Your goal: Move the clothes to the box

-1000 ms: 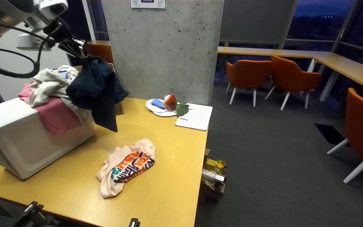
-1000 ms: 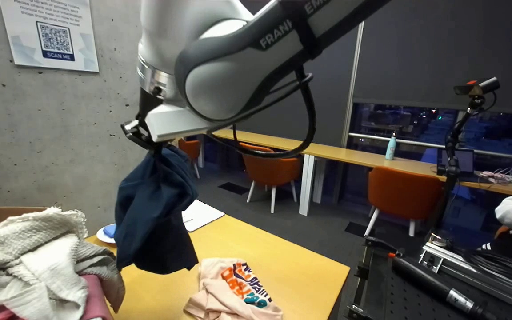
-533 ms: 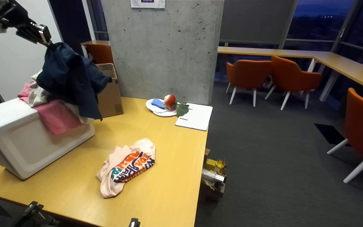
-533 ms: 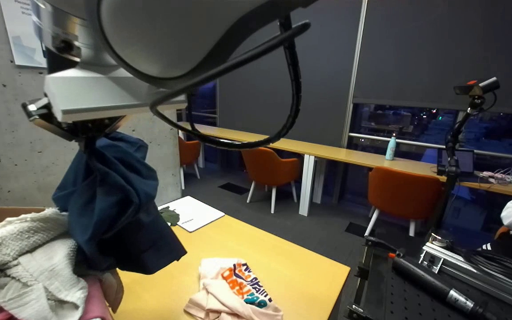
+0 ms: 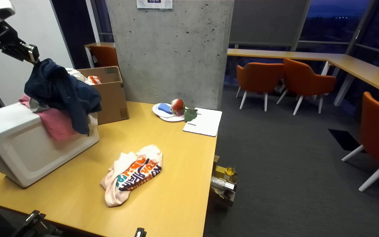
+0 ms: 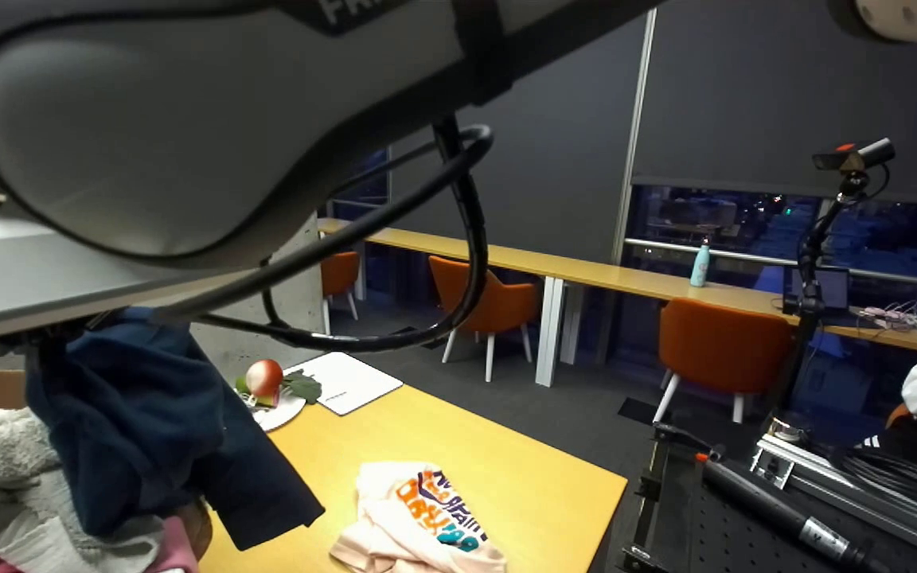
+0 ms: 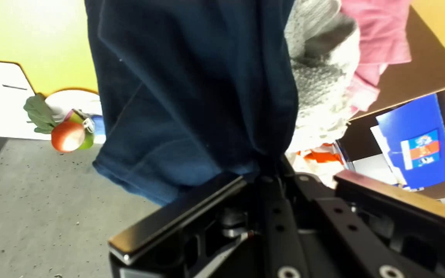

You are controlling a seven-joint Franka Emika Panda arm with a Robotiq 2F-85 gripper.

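Note:
My gripper is shut on a navy garment, which hangs bunched from the fingertips. The garment also shows in the exterior view and fills the middle of the wrist view. It hangs in front of the cardboard box and over a pile of pink cloth and grey-white cloth. In the wrist view the open box lies to the right of the gripper. A pale pink printed shirt lies crumpled on the table, also visible in the exterior view.
A white bin stands beside the cardboard box, with pink cloth draped over it. A plate with a red and white toy vegetable and a white board lie at the table's far edge. A concrete pillar rises behind.
My gripper has carried the navy garment leftward in both exterior views and brought it over the cloth pile. More of the cardboard box now shows. The pale pink shirt has not moved.

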